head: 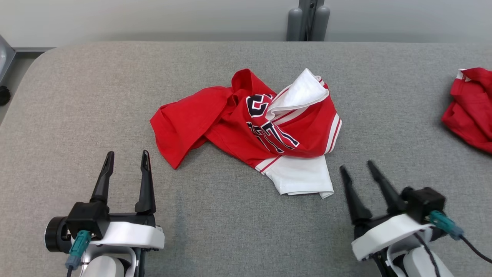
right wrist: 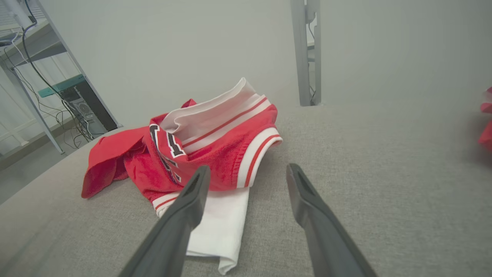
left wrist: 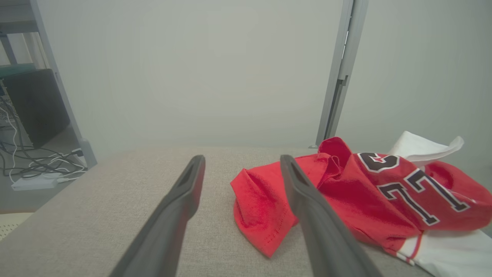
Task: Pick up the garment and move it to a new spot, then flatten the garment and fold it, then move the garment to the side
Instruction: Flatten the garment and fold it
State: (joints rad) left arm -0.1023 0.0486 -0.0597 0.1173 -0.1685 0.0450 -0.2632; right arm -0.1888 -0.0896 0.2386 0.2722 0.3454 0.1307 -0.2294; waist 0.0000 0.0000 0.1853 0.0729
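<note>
my left claw [head: 128, 152], right claw [head: 356, 165] low over table [head: 77, 96], fingers forward, both wide, empty; crumpled jersey [head: 246, 123] mid-table between; lettering folded, unreadable; red cloth [head: 471, 107] cut off right.

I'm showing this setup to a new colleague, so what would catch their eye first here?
The crumpled red and white garment with dark lettering, heaped in the middle of the grey table, stands out at once. A second red cloth lies at the table's right edge. Nearer the camera, the left tool and right tool stand open on either side, holding nothing.
</note>
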